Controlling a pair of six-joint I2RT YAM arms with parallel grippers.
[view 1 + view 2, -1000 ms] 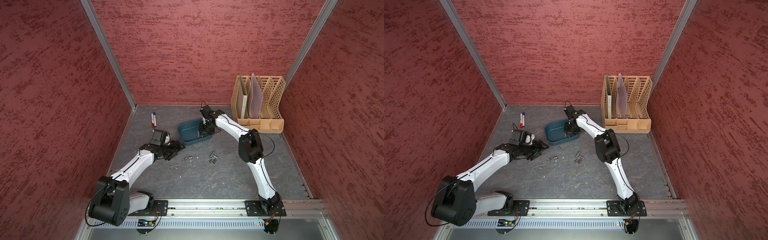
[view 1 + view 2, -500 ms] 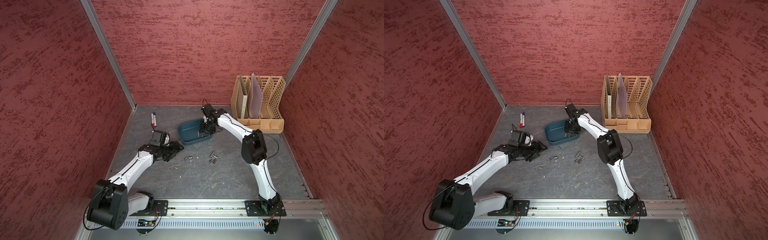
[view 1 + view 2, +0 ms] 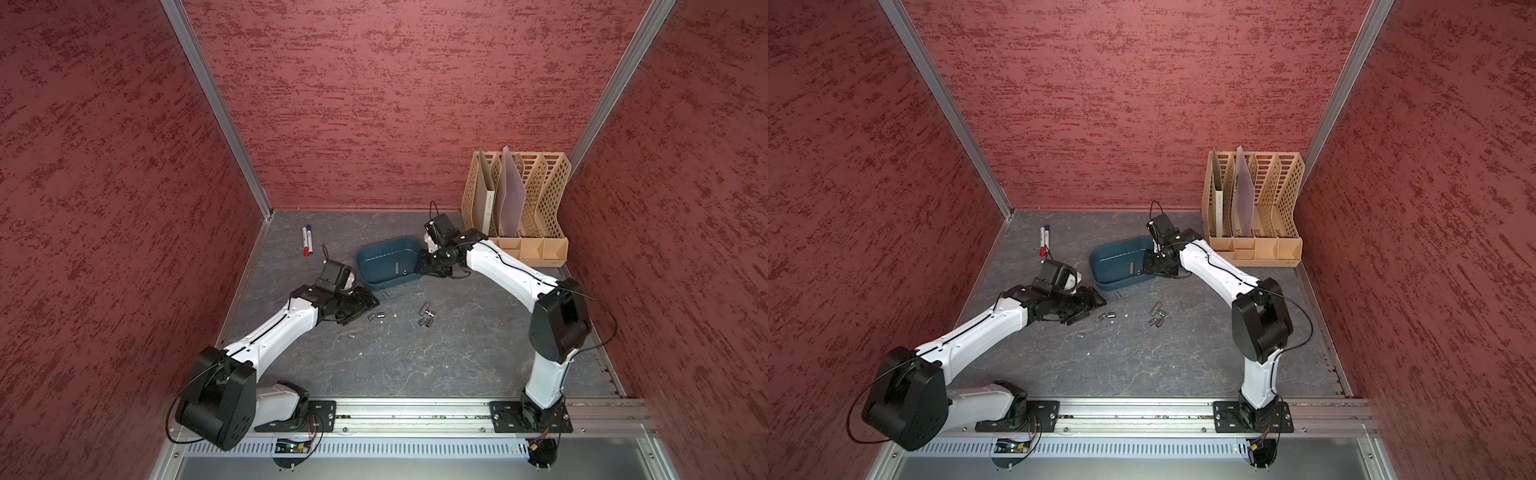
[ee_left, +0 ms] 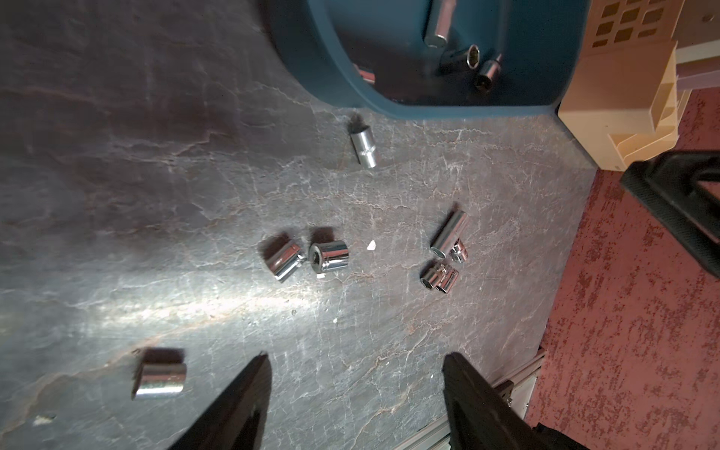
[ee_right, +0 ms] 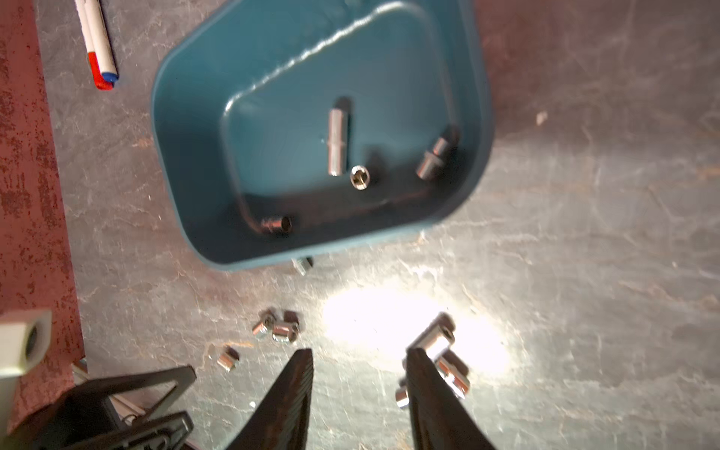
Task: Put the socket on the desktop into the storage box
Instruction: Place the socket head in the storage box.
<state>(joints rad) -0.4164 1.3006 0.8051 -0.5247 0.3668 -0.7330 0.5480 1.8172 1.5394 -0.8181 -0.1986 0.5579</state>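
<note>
The teal storage box (image 3: 376, 259) (image 3: 1113, 259) lies on the desktop (image 3: 415, 365) with several chrome sockets (image 5: 337, 142) inside. More sockets lie loose in front of it: a pair (image 3: 376, 316) (image 4: 329, 255), a single one (image 3: 352, 335) (image 4: 159, 378), one by the box wall (image 3: 385, 295) (image 4: 364, 148) and a small cluster (image 3: 426, 316) (image 4: 444, 253). My left gripper (image 3: 359, 311) (image 4: 357, 356) is open just left of the pair, nothing between its fingers. At the box's right end my right gripper (image 3: 434, 266) (image 5: 359, 352) is open and empty.
A beige lattice file rack (image 3: 519, 208) with folders stands at the back right. Two markers (image 3: 307, 241) lie at the back left. Red walls enclose the desktop on three sides, and a metal rail (image 3: 415, 409) runs along the front.
My right gripper's jaws have opened, and it has drawn back from over the box to its right end, elbow swinging right. The left gripper has edged right, toward the loose sockets.
</note>
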